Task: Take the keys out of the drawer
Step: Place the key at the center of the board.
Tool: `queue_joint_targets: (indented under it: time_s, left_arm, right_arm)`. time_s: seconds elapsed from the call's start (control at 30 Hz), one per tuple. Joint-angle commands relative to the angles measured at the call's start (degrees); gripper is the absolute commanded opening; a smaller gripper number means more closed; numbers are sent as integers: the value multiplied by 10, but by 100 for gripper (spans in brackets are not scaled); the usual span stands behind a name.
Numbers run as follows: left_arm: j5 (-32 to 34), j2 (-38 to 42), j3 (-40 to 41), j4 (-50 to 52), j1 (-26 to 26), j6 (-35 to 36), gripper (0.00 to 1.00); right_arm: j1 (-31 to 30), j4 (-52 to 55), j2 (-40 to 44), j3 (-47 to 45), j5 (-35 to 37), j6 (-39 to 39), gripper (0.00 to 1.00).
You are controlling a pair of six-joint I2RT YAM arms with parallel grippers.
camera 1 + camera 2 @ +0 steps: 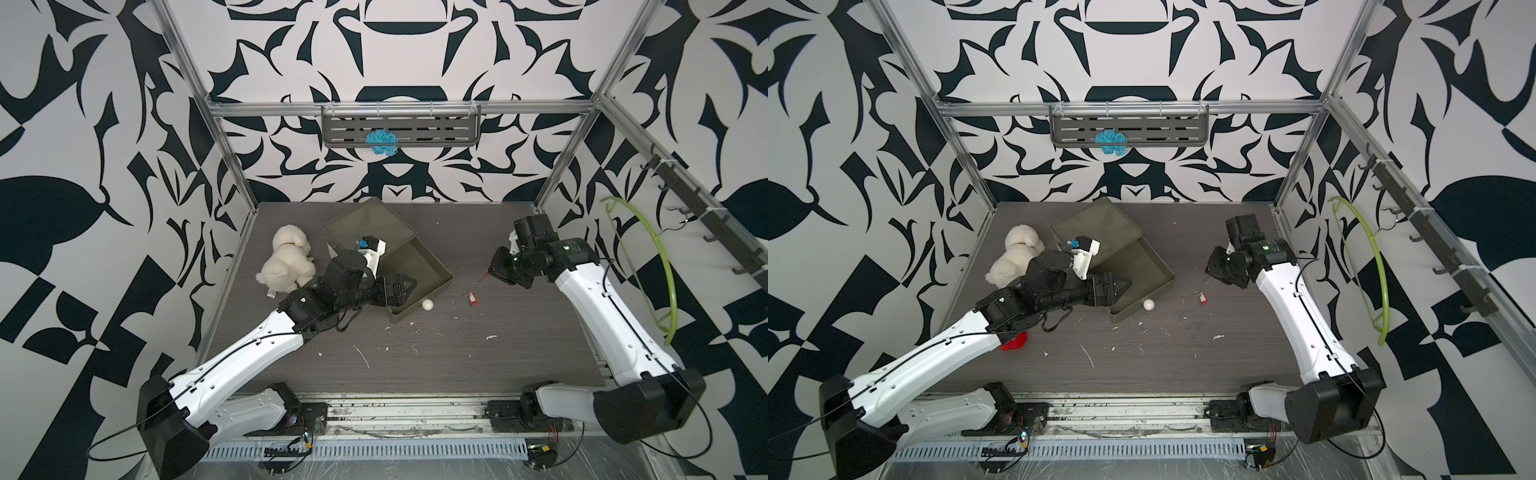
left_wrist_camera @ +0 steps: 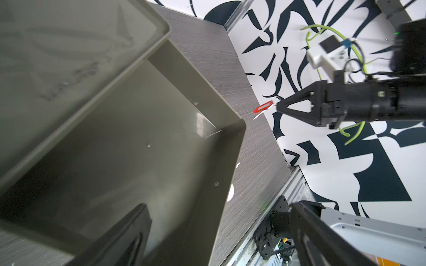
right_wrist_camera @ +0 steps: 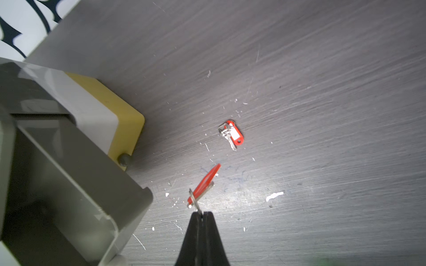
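**Grey table (image 1: 436, 365), key (image 3: 202, 184) aloft in right gripper (image 3: 202, 214)**

The red-tagged key hung by its ring from the tightly pinched fingers (image 3: 191, 239), just off the drawer's (image 2: 161, 142) corner. A second key (image 3: 231, 134), also red-tagged, lay on the table nearby, outside the drawer. The left gripper (image 1: 409, 287) hovered over the drawer, spread wide, holding nothing.

A: Where do the 2 top views sit?
B: High over the front, side by side, looking down and inward at the whole table (image 1: 457, 365): nearly 1 picture.
A: And the 2 wrist views?
B: Both close. The left looks across the drawer (image 2: 138, 138) toward the right gripper (image 2: 277, 107); the right looks down past its own tips at the table. They share the drawer's corner and the red-tagged key (image 2: 264, 107).
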State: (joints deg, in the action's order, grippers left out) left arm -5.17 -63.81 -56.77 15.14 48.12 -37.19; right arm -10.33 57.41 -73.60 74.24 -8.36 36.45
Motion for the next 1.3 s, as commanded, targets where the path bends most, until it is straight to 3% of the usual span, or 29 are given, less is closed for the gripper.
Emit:
queue_joint_targets:
  time_s: [0.0,0.23,0.6,0.97,1.27]
  left_arm:
    - [9,-11,0,-29,19,25,99]
    - [10,-11,-2,-24,45,49,99]
    - [69,67,27,19,51,79,99]
    - [117,114,61,34,51,63,99]
    - [138,133,62,58,52,60,99]
  right_arm:
    - [11,-6,1,-25,-15,-14,0]
    - [36,-28,-13,-87,-32,-16,0]
    - [65,-49,-77,-133,-50,-49,0]
    - [83,-76,-159,-134,-55,-75,0]
    - [93,-90,-237,-84,-56,-82,0]
